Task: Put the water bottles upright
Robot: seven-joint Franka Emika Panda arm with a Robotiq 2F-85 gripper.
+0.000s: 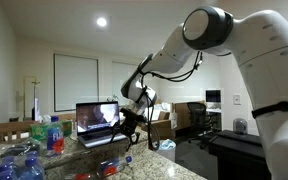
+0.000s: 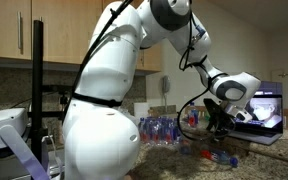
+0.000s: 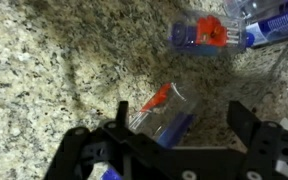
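A small clear plastic water bottle with a blue cap and a label with some red lies on its side on the speckled granite countertop [image 3: 44,70], its cap pointing toward the bottom edge of the wrist view. In the wrist view it sits in the gap between the two black fingers [image 3: 120,118] of the Robotiq gripper [image 3: 179,112]. The jaws are spread wide, one finger on each side of the bottle. Neither finger touches it, and the gripper holds nothing.

A second fallen bottle with a red label [image 3: 206,33] lies further off on the stone. A third bottle with a blue label [image 3: 276,18] lies at the edge of that view.

In both exterior views the gripper [image 1: 129,125] [image 2: 221,124] hangs above the counter, with the fallen bottles [image 1: 109,166] [image 2: 220,157] on the surface below it and apart from it. A cluster of upright bottles [image 2: 162,128] [image 1: 52,135] stands nearby on the same counter. An open laptop with a lit screen [image 1: 97,117] [image 2: 266,108] sits just behind the gripper.
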